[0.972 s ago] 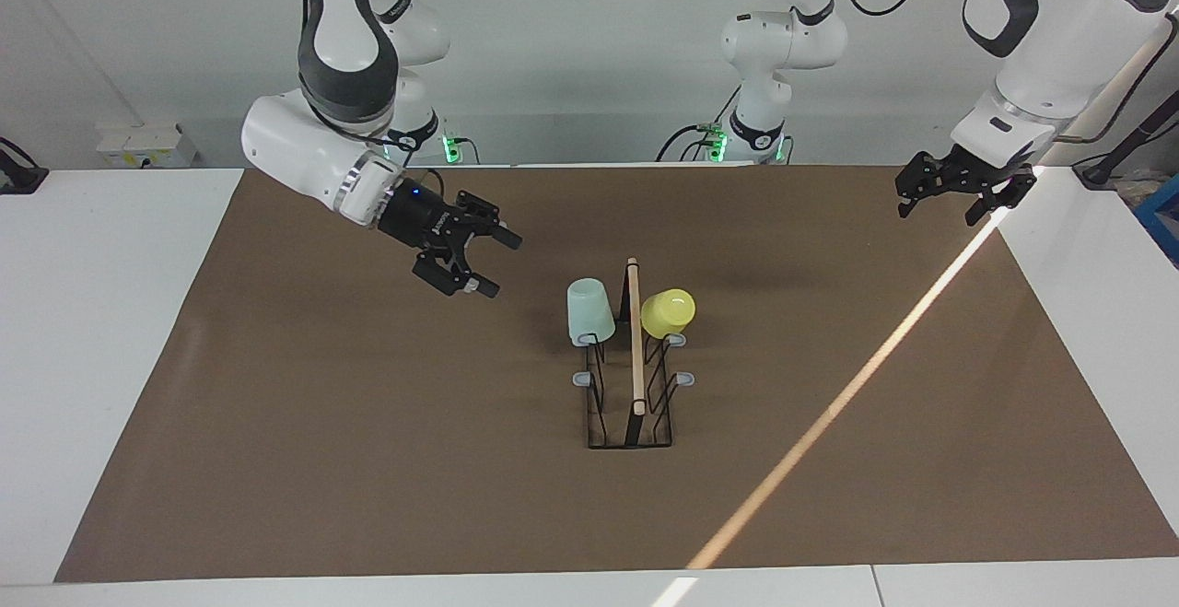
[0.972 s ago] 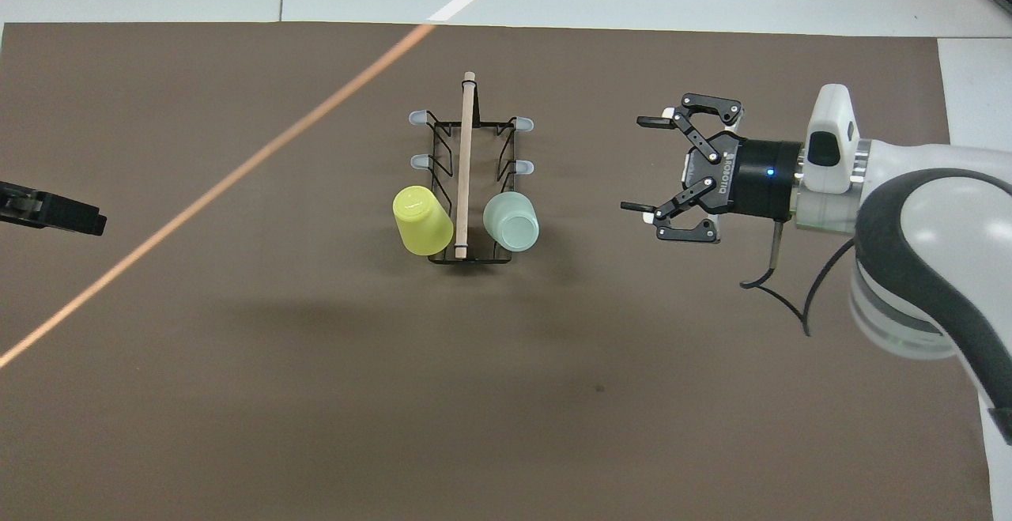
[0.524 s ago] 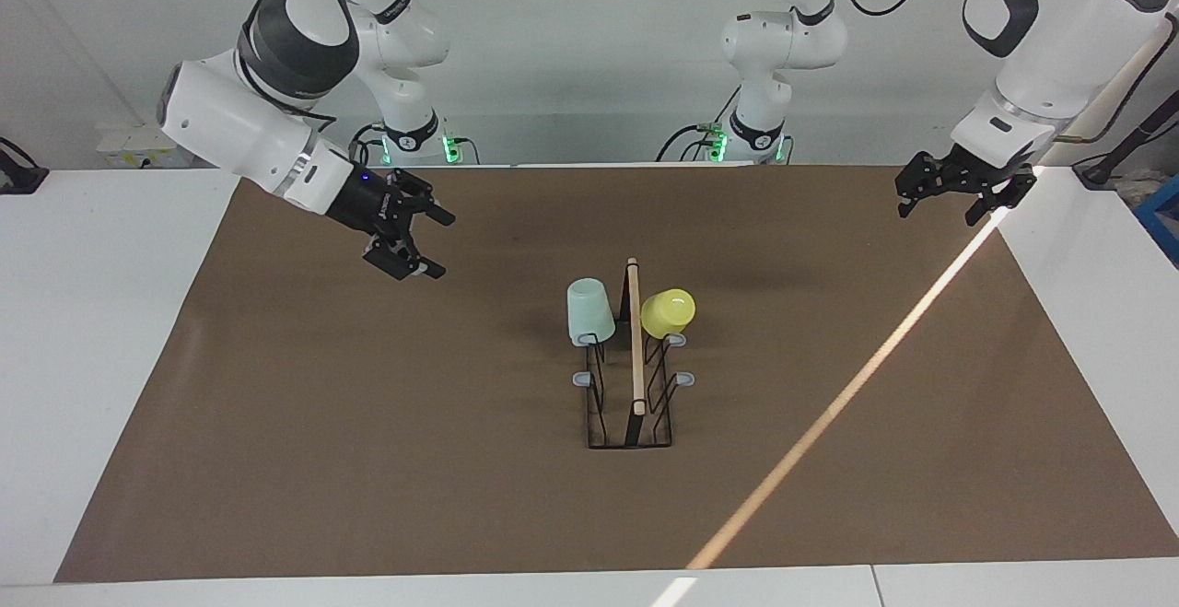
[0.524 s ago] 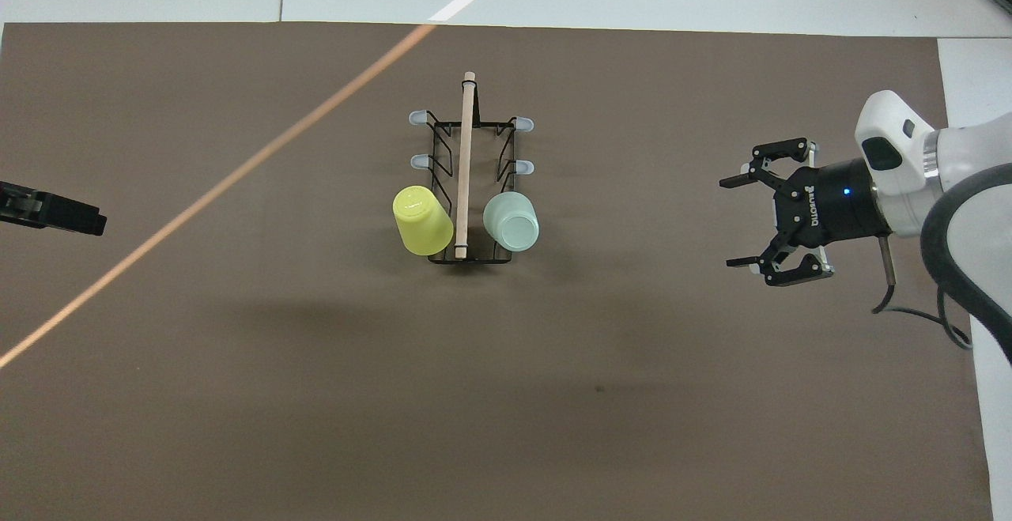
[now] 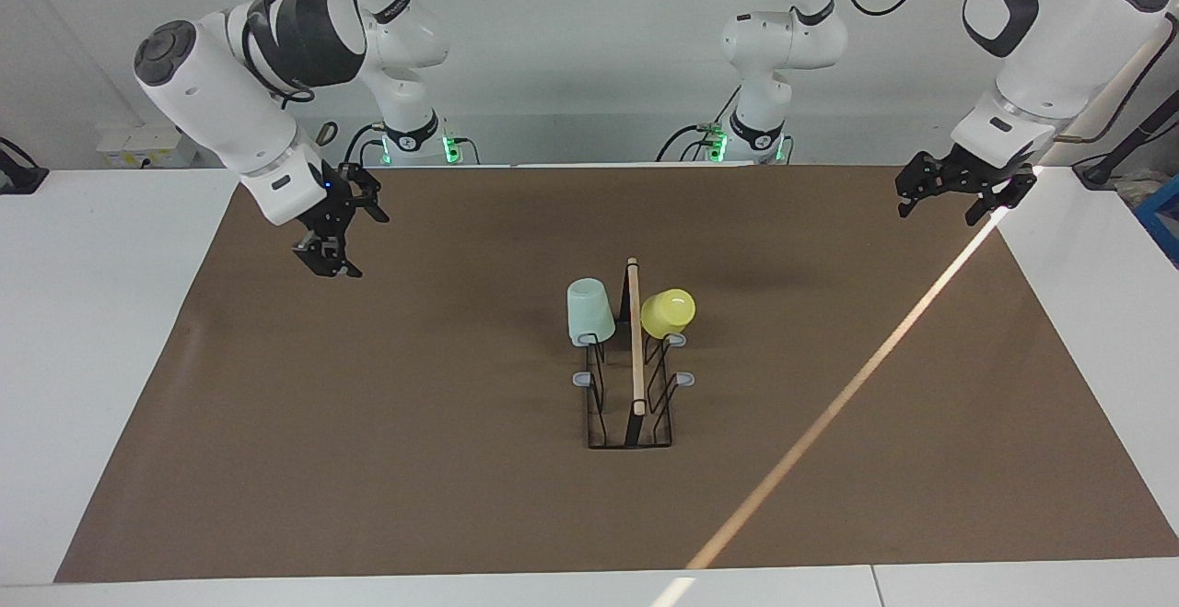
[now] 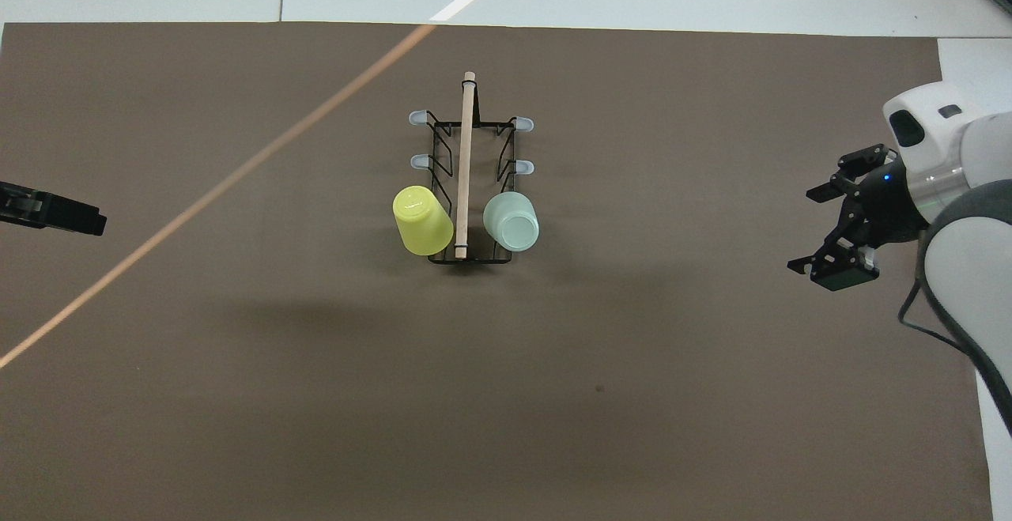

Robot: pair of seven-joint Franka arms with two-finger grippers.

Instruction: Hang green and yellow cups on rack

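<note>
The rack (image 5: 635, 349) (image 6: 465, 149), black wire with a wooden top bar, stands mid-table. Upside down on its two prongs nearest the robots hang the mint green cup (image 5: 589, 310) (image 6: 511, 220), on the right arm's side, and the yellow cup (image 5: 668, 310) (image 6: 421, 220), on the left arm's side. My right gripper (image 5: 361, 244) (image 6: 798, 231) hovers open and empty over the mat toward the right arm's end, well clear of the rack. At the left arm's end, over the mat's edge, my left gripper (image 5: 938, 212) (image 6: 59, 215) waits open and empty.
A brown mat (image 5: 368, 423) covers most of the white table (image 5: 101, 312). A thin streak of sunlight (image 5: 829, 414) crosses the mat. The rack's prongs farther from the robots carry bare grey tips (image 5: 583, 378) (image 6: 417, 118).
My right gripper has pulled away from beside the green cup toward the right arm's end of the table, still open. Both cups, the rack and the left arm have stayed put.
</note>
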